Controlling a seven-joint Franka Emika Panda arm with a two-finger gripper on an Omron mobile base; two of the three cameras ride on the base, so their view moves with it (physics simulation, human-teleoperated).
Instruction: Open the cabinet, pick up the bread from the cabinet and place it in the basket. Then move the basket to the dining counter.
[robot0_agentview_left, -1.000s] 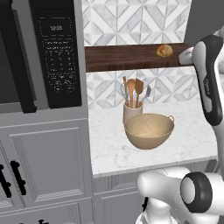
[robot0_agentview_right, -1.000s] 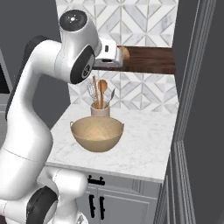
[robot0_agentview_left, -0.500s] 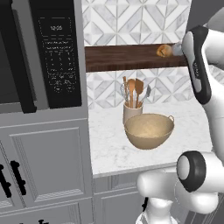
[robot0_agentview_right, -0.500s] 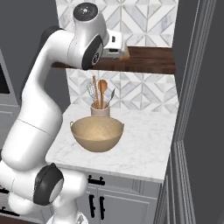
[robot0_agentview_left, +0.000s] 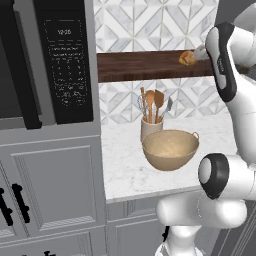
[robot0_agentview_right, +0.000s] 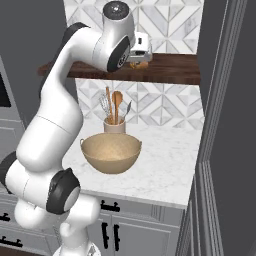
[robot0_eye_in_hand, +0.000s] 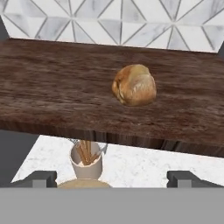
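We find the gripper (robot0_eye_in_hand: 111, 177) level with the dark wooden shelf (robot0_eye_in_hand: 52, 83), fingers spread wide and empty, the bread (robot0_eye_in_hand: 134, 85) lying loose ahead; we advise advancing straight until the roll sits between the tips, then closing gently, the basket (robot0_agentview_left: 170, 149) waiting below.

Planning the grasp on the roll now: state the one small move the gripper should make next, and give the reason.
Probably ease the gripper forward along the dark wooden shelf toward the bread. In the hand view the roll sits free on the shelf, ahead of the spread fingertips and not yet between them. The basket waits on the counter below.
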